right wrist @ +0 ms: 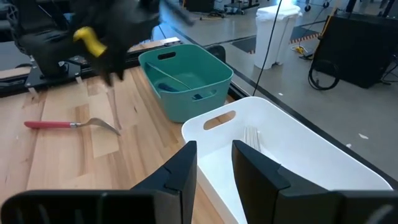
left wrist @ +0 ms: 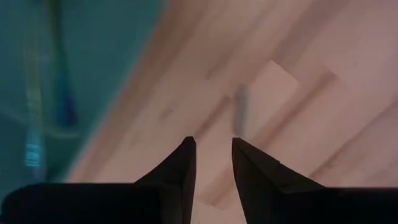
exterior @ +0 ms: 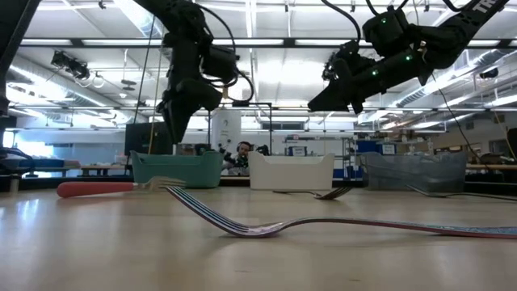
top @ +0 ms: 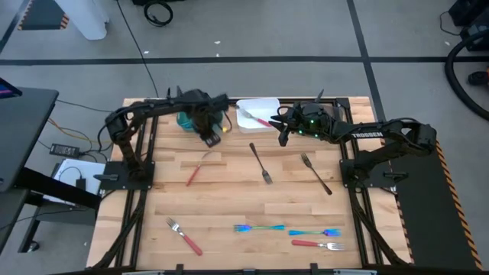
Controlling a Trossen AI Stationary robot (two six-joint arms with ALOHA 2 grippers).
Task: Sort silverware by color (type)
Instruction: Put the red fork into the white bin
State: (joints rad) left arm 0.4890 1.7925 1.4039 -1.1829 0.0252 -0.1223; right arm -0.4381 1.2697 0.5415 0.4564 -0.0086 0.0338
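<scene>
High view, L gripper [top: 209, 137] spread, empty, beside teal bin [top: 186, 121], R gripper [top: 281, 124] spread (empty too) at white bin [top: 246, 108], forks [top: 260, 162] on table [top: 229, 191].

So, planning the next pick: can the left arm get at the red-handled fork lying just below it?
Probably yes. The left pincer hangs open and empty above the table, and the red-handled fork lies alone on bare wood nearby.
</scene>
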